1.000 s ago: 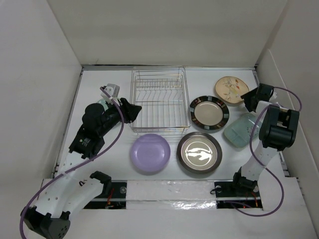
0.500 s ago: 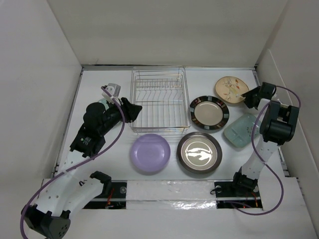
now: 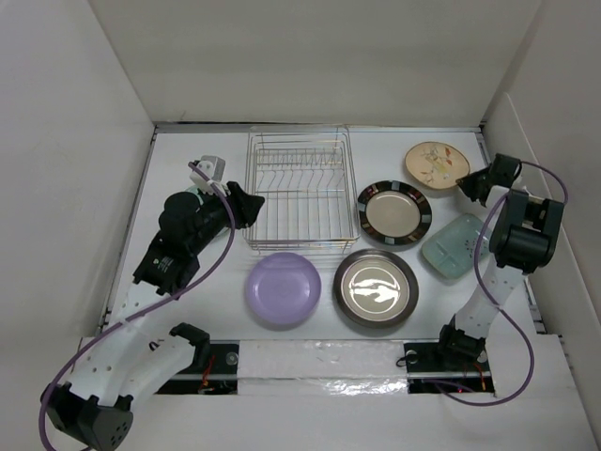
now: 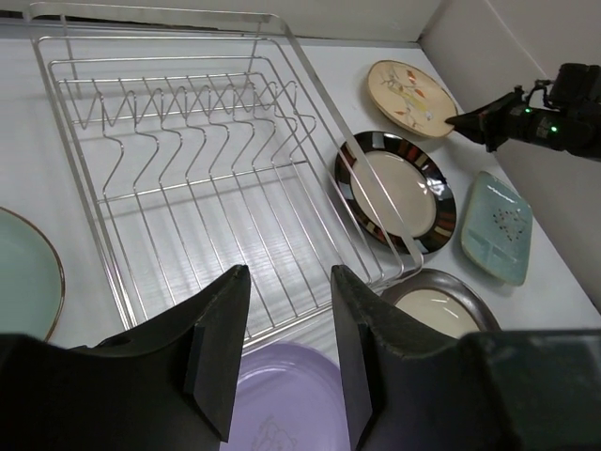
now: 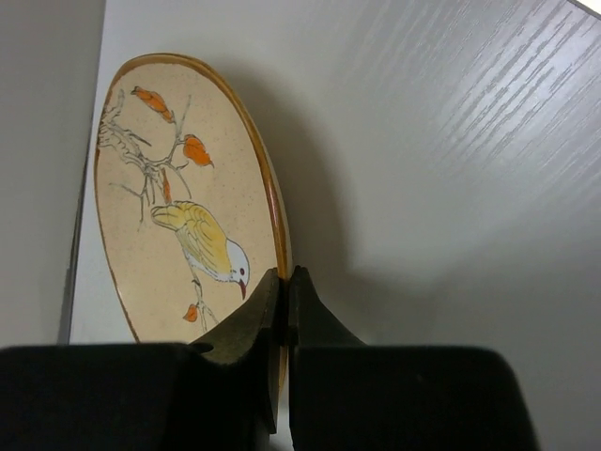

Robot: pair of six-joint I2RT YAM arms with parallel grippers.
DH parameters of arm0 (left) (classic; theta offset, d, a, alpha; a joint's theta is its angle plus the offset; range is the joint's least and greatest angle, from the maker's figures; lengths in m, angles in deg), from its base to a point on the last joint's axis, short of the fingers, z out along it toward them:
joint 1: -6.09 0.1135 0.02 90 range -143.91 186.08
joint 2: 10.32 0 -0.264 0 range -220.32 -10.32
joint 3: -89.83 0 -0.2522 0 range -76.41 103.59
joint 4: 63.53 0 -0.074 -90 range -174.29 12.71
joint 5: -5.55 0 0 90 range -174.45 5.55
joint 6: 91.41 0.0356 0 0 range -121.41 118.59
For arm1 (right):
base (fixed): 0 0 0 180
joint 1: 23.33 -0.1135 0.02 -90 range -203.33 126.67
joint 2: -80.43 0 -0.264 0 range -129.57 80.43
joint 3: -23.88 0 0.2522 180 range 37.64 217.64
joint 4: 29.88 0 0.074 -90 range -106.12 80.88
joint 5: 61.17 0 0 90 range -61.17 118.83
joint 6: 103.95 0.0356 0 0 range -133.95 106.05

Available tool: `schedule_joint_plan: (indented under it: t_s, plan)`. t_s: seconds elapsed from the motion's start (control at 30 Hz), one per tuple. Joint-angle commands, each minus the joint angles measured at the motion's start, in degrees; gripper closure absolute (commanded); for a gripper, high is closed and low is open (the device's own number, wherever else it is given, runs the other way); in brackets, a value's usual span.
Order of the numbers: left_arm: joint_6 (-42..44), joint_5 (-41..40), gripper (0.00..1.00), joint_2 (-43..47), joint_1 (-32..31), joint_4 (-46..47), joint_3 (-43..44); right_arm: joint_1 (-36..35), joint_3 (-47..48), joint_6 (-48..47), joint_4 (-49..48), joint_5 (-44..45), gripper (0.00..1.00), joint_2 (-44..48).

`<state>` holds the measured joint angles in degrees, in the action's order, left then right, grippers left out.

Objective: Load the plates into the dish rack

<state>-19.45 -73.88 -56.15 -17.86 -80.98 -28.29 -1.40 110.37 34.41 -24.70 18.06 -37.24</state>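
Plates lie loose in the overhead view. The dish rack [image 3: 300, 193] sits mid-width toward the far edge of the table [image 3: 376, 155] with nothing in it, so I judge that all the loading remains to be done. The lavender plate [image 3: 283, 288] and silver plate [image 3: 376, 288] lie toward the near edge. The dark-rimmed cream plate [image 3: 394, 212] lies just right of the rack and the mint plate [image 3: 455, 246] near the right edge. The tan plate [image 3: 435, 163] is by the far right corner, with the right gripper [image 3: 467, 185] at its rim. The left gripper [image 3: 246, 205] hovers at the rack's left side.

The left wrist view adds a pale green plate [image 4: 23, 282] left of the rack, which is mostly hidden from overhead. The left fingers [image 4: 221, 348] are half apart and hold nothing.

Only the right wrist view shows the grip: the right gripper's jaws are pinched tight on the tan plate's rim.
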Motion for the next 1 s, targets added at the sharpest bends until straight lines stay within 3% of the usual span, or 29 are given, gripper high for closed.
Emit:
schedule_joint_plan:
  t_s: [0.0, 0.13, 0.43, 0.6, 0.7, 0.73, 0.77, 0.87, 0.97]
  plan:
    - [0.55, -4.06, 0.62, -1.28, -0.14, 0.79, 0.31, 0.48, -1.79, 1.56, -6.62, 2.75, 1.00, 7.52]
    - [0.55, -5.56, 0.56, -3.30, -0.14, -0.10, 0.84, -0.83, -5.31, 0.16, -10.93, 6.01, 1.00, 15.70]
    - [-0.15, -7.66, 0.57, -7.96, 2.23, -1.76, 1.54, -12.96, -3.92, -13.28, -7.51, 15.77, 1.00, 31.25]
    - [-0.33, -10.04, 0.61, -10.16, 2.24, -3.87, 2.51, -21.83, 5.90, -23.98, 3.28, 21.82, 1.00, 32.77]
    - [-0.33, -12.32, 0.79, -10.34, 2.24, -4.22, 2.77, -28.07, 15.90, -29.87, 13.47, 24.99, 1.00, 30.49]
    - [-0.15, -12.93, 0.98, -10.17, 2.24, -4.40, 2.77, -29.56, 18.48, -31.21, 15.76, 27.53, 1.00, 29.70]
    - [-0.15, -14.25, 1.00, -10.16, 2.24, -4.75, 2.86, -32.36, 21.20, -32.52, 20.31, 28.86, 1.00, 28.04]
    - [0.02, -18.28, 1.00, -10.95, 2.24, -6.33, 3.03, -36.16, 31.22, -36.92, 28.23, 34.66, 1.00, 25.22]
    - [-0.15, -22.16, 0.82, -14.36, 2.24, -8.79, 2.68, -41.86, 39.75, -40.52, 35.00, 42.20, 1.00, 19.95]
